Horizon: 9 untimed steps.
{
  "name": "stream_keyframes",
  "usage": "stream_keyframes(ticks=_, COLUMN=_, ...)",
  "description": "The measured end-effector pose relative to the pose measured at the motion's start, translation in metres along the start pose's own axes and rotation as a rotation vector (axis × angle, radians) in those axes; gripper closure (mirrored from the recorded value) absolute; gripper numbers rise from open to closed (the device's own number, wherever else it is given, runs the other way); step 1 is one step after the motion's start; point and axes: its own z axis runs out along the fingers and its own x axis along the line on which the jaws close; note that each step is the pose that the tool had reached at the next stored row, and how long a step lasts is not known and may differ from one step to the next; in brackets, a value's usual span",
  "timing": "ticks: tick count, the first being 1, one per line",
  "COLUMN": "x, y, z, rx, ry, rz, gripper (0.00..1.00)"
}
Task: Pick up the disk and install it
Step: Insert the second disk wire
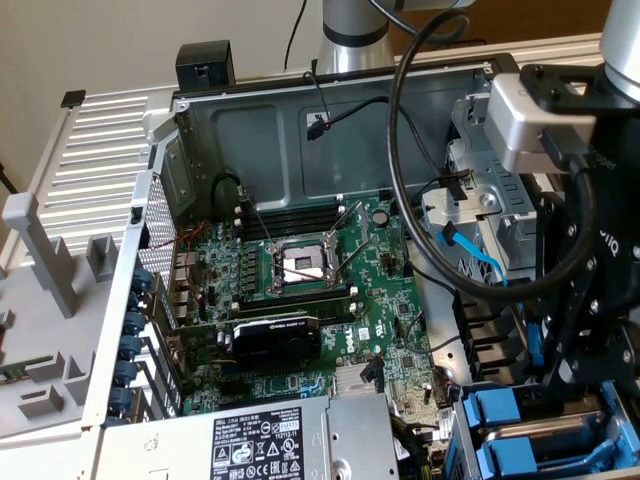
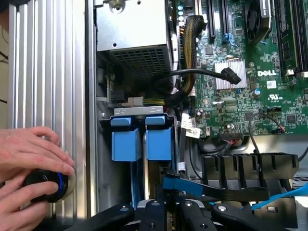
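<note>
Tool (image 2: 172, 204) at thin black strap w/ blue end, no disk held, just by drive bay (image 2: 139, 111). Once disk is held, keep it square w/ bay, clear of cables (image 2: 192, 72) nr bay; ease in slow, no forcing.

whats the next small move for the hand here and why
Probably ease the hand clear of the strap by the drive bay. It seems nearly shut at a thin black strap with a blue end, with no disk held, and it hangs by the bay, where two blue carriers sit.
</note>
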Motion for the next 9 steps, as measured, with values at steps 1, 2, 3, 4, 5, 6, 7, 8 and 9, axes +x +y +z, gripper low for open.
stream_keyframes(ticks=1, x=0.0000, y=0.0000, z=0.0000, rx=-0.0003, ry=-0.0002, rz=0.002, gripper=0.83)
stream_keyframes(ticks=2, x=0.0000, y=0.0000, z=0.0000, rx=-0.0005, ry=-0.0004, rz=0.003, gripper=0.83)
stream_keyframes(ticks=3, x=0.0000, y=0.0000, z=0.0000, rx=-0.0006, ry=-0.0007, rz=0.004, gripper=0.83)
stream_keyframes(ticks=4, x=0.0000, y=-0.0001, z=0.0000, rx=-0.0007, ry=-0.0008, rz=0.005, gripper=0.83)
stream_keyframes(ticks=5, x=0.0000, y=0.0000, z=0.0000, rx=-0.0008, ry=-0.0010, rz=0.006, gripper=0.83)
stream_keyframes(ticks=6, x=0.0000, y=0.0000, z=0.0000, rx=-0.0009, ry=-0.0011, rz=0.007, gripper=0.83)
stream_keyframes(ticks=7, x=0.0000, y=-0.0001, z=0.0000, rx=-0.0010, ry=-0.0011, rz=0.007, gripper=0.83)
stream_keyframes(ticks=8, x=0.0000, y=-0.0001, z=0.0000, rx=-0.0012, ry=-0.0012, rz=0.008, gripper=0.83)
stream_keyframes(ticks=9, x=0.0000, y=-0.0001, z=0.0000, rx=-0.0013, ry=-0.0012, rz=0.009, gripper=0.83)
